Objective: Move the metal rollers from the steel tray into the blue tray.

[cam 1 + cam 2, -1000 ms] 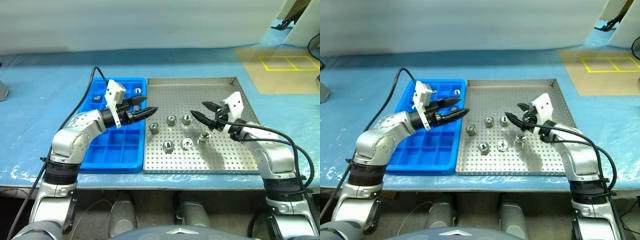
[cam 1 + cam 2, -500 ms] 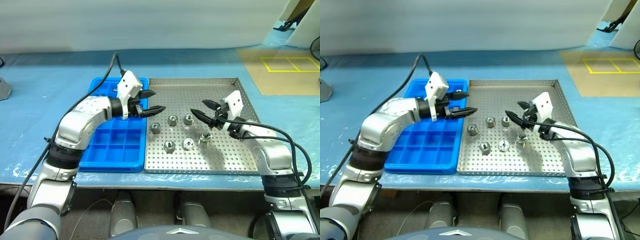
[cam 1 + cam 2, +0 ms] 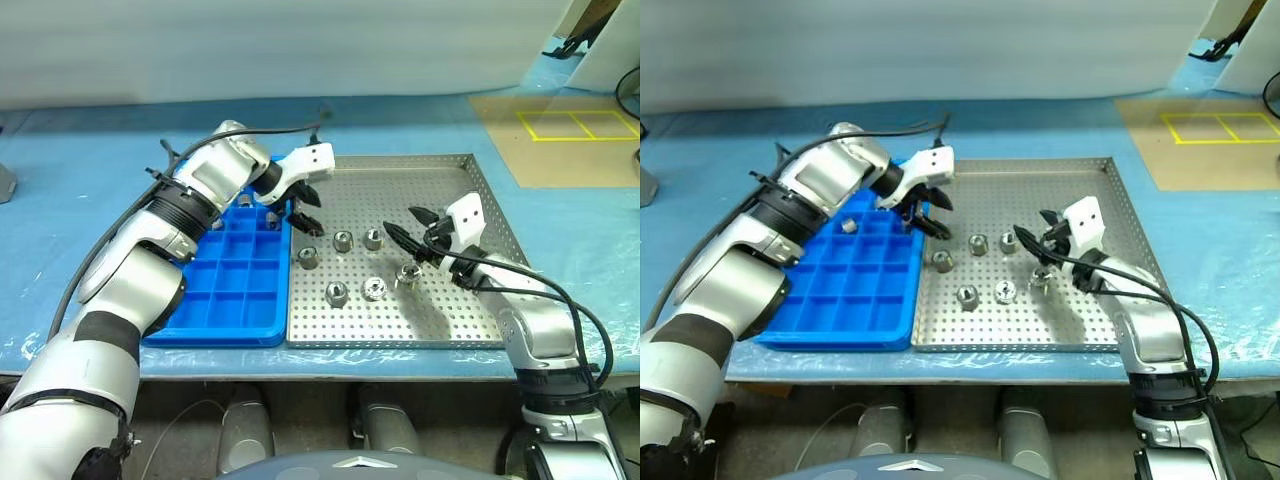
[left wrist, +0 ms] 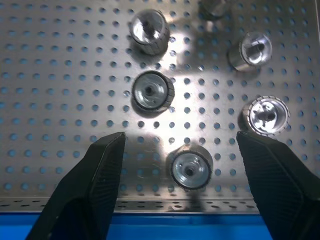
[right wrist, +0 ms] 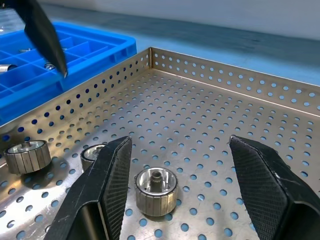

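The blue tray (image 3: 225, 290) sits on the left with a couple of rollers in its far cells, and the left gripper (image 3: 305, 212) hangs tipped down over the left part of the steel tray (image 3: 455, 320), fingers spread wide and holding nothing, one roller (image 4: 190, 169) lying right between the fingertips with the others just past them. On the right, the right gripper (image 3: 410, 227) is roughly level with its fingers apart and empty, another roller (image 5: 156, 190) sitting on the tray floor below and beyond them
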You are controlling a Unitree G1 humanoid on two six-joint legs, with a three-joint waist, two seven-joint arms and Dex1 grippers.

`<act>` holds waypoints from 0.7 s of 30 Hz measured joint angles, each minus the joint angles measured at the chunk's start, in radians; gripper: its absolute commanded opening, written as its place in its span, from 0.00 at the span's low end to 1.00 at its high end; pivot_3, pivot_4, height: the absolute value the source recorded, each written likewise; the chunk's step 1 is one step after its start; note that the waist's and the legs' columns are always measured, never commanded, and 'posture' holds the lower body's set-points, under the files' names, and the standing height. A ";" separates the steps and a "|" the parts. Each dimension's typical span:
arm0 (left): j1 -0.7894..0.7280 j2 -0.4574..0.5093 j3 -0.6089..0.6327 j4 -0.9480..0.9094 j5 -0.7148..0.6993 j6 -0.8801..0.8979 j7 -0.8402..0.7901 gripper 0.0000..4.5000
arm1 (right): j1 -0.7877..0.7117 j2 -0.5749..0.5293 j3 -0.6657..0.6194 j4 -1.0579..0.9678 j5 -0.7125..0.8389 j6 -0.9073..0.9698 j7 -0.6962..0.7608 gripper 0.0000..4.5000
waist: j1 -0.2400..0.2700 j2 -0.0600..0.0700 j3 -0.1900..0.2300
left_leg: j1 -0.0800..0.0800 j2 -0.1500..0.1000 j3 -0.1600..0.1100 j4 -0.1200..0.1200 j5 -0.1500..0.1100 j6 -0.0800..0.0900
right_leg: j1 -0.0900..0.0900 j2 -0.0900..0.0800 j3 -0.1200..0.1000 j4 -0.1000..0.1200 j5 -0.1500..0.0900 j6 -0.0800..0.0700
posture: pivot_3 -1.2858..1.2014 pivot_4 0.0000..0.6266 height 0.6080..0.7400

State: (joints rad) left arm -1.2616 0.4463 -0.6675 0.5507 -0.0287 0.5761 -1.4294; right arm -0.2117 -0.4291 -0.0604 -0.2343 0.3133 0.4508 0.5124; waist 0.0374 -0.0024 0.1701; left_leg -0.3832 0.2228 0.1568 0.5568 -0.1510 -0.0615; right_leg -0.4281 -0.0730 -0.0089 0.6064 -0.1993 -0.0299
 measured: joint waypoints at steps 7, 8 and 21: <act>0.005 -0.019 -0.052 0.007 0.106 -0.012 -0.092 0.84 | 0.040 0.028 0.002 -0.042 -0.015 0.011 -0.065 0.71 | -0.003 0.000 0.000 | 0.001 0.000 0.000 0.001 0.000 0.000 | 0.001 0.000 0.000 0.000 0.000 0.000 | 0.39 0.24 1.00; 0.017 -0.017 -0.056 0.002 0.119 -0.019 -0.094 0.84 | 0.044 0.029 0.002 -0.052 -0.016 0.013 -0.069 0.71 | -0.004 0.000 0.000 | 0.002 0.000 0.000 0.001 0.000 0.000 | 0.002 0.000 0.000 0.000 0.000 0.000 | 0.39 0.24 1.00; 0.140 -0.053 -0.047 -0.049 0.188 0.050 -0.059 0.84 | 0.064 0.031 0.004 -0.060 -0.036 0.012 -0.092 0.71 | -0.022 0.000 0.000 | 0.003 0.000 0.000 0.001 -0.002 0.003 | 0.004 0.000 0.000 0.000 0.000 0.000 | 0.38 0.24 1.00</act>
State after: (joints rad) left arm -1.1220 0.3933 -0.7148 0.5014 0.1592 0.6259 -1.4887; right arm -0.1473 -0.3977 -0.0569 -0.2947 0.2768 0.4627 0.4201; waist 0.0151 -0.0024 0.1701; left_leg -0.3802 0.2228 0.1569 0.5580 -0.1527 -0.0588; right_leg -0.4241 -0.0734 -0.0092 0.6061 -0.1993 -0.0298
